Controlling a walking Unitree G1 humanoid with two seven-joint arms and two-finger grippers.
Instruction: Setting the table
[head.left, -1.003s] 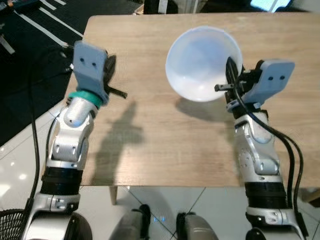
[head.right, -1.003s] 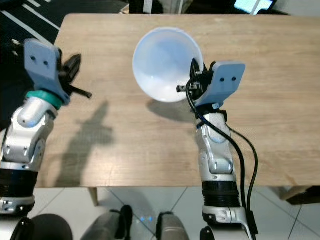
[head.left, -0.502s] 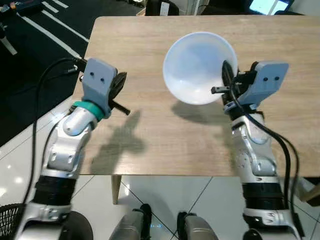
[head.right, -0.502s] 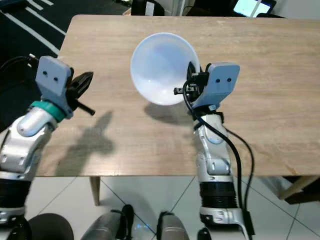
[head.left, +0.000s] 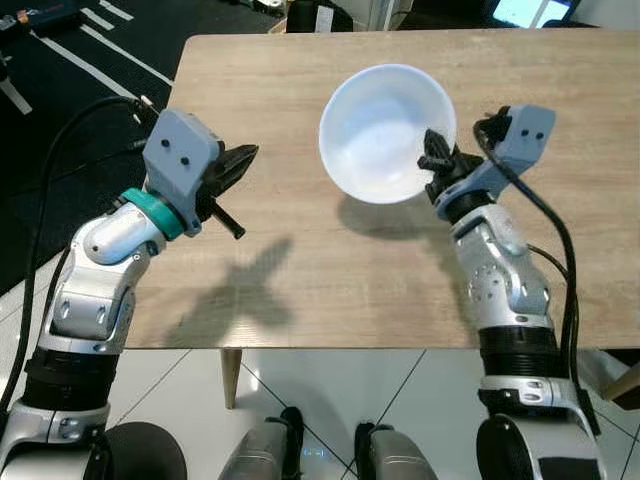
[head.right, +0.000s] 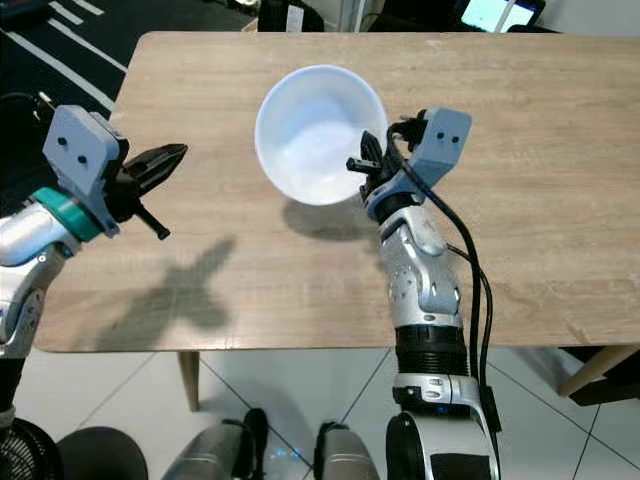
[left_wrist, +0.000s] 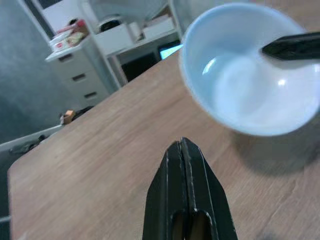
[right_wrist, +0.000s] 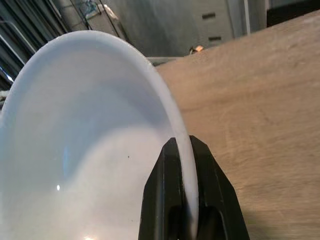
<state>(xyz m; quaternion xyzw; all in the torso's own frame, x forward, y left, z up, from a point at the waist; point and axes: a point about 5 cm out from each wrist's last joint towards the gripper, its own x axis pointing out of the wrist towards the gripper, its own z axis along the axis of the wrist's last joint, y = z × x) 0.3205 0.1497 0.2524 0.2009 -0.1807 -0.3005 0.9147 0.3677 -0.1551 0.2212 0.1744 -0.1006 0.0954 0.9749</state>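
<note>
Now carrying bowl (head.left: 385, 130) above bench (head.left: 300, 260), right pincer (head.left: 440, 165) clamping its rim; left pincer (head.left: 238, 163) hovering closed, empty. Next, probably: lowering bowl level onto bench, then releasing.

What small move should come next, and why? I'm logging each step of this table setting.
Probably lower the white bowl straight down onto the wooden table. The right gripper pinches its rim, and its shadow falls offset on the wood, so it looks held above the table. The left gripper is shut, off to the side.
</note>
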